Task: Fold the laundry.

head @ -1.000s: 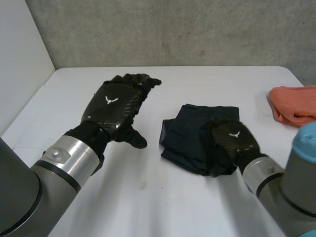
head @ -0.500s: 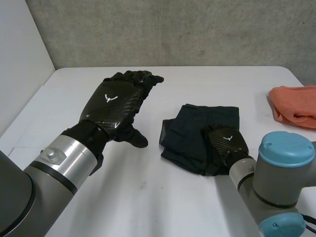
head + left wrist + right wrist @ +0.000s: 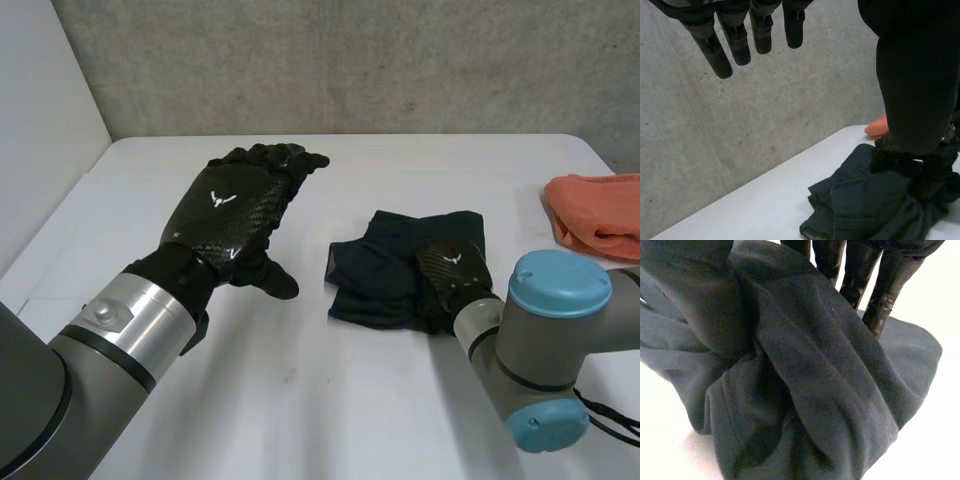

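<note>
A dark navy cloth (image 3: pixel 385 275) lies bunched on the white table (image 3: pixel 300 400), right of the middle. My right hand (image 3: pixel 455 270) rests on its near right part. In the right wrist view the cloth (image 3: pixel 815 390) is gathered into thick folds between the thumb and the fingers (image 3: pixel 885 290), which pinch it. My left hand (image 3: pixel 230 210) hovers above the table to the left of the cloth, apart from it, palm down. Its fingers (image 3: pixel 740 40) hang straight and hold nothing, and the cloth (image 3: pixel 865 205) lies beyond its thumb.
An orange cloth (image 3: pixel 595 210) lies folded at the table's far right edge, also seen behind the dark cloth as an orange patch (image 3: pixel 876 129). A grey concrete wall runs along the table's back edge.
My right hand has closed on the dark cloth and drawn its near right part in, so the flat fold has bunched up. The right arm has swung further in. The left hand stays put.
</note>
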Action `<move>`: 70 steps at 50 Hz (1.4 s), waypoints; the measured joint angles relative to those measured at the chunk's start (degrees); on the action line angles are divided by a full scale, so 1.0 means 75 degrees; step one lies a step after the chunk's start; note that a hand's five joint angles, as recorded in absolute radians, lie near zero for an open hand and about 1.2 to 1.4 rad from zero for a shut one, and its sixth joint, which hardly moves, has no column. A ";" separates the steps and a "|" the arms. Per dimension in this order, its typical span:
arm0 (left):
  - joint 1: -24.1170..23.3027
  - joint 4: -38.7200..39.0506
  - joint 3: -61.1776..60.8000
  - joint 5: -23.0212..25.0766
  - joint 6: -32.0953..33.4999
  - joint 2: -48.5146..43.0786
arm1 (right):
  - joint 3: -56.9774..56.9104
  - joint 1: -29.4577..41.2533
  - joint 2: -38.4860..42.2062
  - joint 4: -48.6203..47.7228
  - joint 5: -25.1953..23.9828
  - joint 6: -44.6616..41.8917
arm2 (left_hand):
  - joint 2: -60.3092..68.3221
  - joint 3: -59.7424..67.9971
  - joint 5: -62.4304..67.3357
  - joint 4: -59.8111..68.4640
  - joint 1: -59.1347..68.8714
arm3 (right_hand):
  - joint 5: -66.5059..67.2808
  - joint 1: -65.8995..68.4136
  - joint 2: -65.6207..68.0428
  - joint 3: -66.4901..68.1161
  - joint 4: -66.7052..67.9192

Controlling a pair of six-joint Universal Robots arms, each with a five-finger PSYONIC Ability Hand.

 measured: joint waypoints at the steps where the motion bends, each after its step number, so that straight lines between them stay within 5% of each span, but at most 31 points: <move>1: 0.0000 0.0000 0.0000 0.0000 0.0000 0.0000 | 0.0000 0.0000 0.0000 0.0000 0.0000 0.0000 | 0.0000 0.0000 0.0000 0.0000 0.0000 | 0.0000 0.0000 0.0000 0.0000 0.0000; 15: 0.0033 0.0005 -0.0024 -0.0008 -0.0088 0.0009 | -0.0261 -0.0113 -0.0052 0.0377 -0.0358 -0.1452 | 0.0000 0.0000 0.0001 0.0000 0.0000 | 0.0922 0.0658 0.0857 0.0999 0.0900; 33: 0.0042 0.0064 -0.0039 -0.0018 -0.0096 -0.0062 | -0.1270 -0.2481 0.0003 0.0992 -0.2604 -0.4195 | 0.0000 0.0000 0.0002 0.0000 0.0000 | 0.0923 0.0906 0.0857 0.0999 0.0928; 43: 0.0051 0.0091 0.0028 -0.0038 -0.0103 -0.0147 | -0.3105 -0.3337 0.0782 0.0949 -0.3460 -0.4404 | 0.0000 0.0000 0.0001 0.0000 0.0000 | 0.0923 0.0942 0.0857 0.0999 0.0928; 55: 0.0059 0.0094 0.0080 -0.0047 -0.0202 -0.0239 | -0.5291 -0.4047 0.1162 0.1009 -0.3661 -0.3341 | 0.0000 0.0000 0.0001 0.0000 0.0000 | 0.1307 0.1009 0.0856 0.1052 0.1018; 70: 0.0067 0.0094 0.0043 -0.0047 -0.0284 -0.0245 | -0.6884 -0.6132 0.2711 0.2432 -0.5337 -0.2566 | 0.0000 0.0000 0.0001 0.0000 0.0000 | 0.1343 0.1009 0.0869 0.1167 0.1198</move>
